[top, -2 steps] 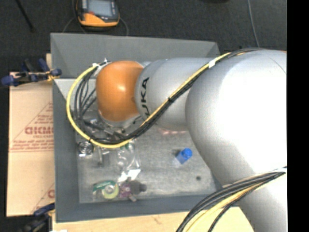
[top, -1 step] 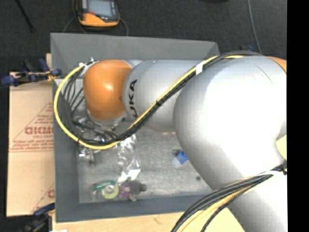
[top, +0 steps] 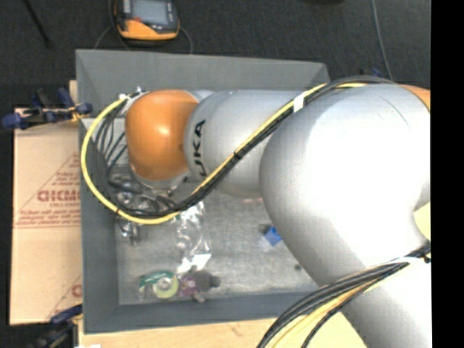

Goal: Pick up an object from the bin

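My gripper (top: 136,196) reaches down at the bin's left side, mostly hidden under the wrist's orange cover. A small shiny metal piece (top: 130,230) lies just below it on the bin floor. A crumpled clear plastic wrap (top: 190,234) lies to its lower right. Nothing can be seen held in the gripper.
Near the front wall lie a green and pale roll-like thing (top: 161,285) and a dark purple object (top: 194,284) side by side. A small blue piece (top: 272,235) lies near the middle, by the arm. The big grey arm covers the bin's right and back.
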### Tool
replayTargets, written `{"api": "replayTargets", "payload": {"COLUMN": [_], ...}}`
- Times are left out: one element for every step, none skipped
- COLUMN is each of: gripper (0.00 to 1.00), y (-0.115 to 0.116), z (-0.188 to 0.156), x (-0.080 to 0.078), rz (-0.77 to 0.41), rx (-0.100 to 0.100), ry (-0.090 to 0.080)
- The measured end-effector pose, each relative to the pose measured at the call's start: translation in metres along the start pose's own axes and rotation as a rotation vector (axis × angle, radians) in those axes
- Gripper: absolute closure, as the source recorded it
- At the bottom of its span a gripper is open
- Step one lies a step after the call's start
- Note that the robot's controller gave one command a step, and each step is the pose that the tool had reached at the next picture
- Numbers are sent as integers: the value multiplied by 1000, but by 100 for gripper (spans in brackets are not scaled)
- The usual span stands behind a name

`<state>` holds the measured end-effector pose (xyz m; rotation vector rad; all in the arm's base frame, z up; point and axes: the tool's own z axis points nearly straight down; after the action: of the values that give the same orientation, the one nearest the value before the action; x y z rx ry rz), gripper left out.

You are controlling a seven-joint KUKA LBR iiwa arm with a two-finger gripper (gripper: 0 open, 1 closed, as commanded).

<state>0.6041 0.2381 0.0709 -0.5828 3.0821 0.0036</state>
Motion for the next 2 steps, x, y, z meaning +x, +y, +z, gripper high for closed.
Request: {"api": "replayTargets", "payload": {"gripper": [100, 100], "y": [-7, -36], "z": [-137, -103], "x": [4, 54], "rz": [-55, 15], "rx": [3, 2], "ry": [-8, 7]}}
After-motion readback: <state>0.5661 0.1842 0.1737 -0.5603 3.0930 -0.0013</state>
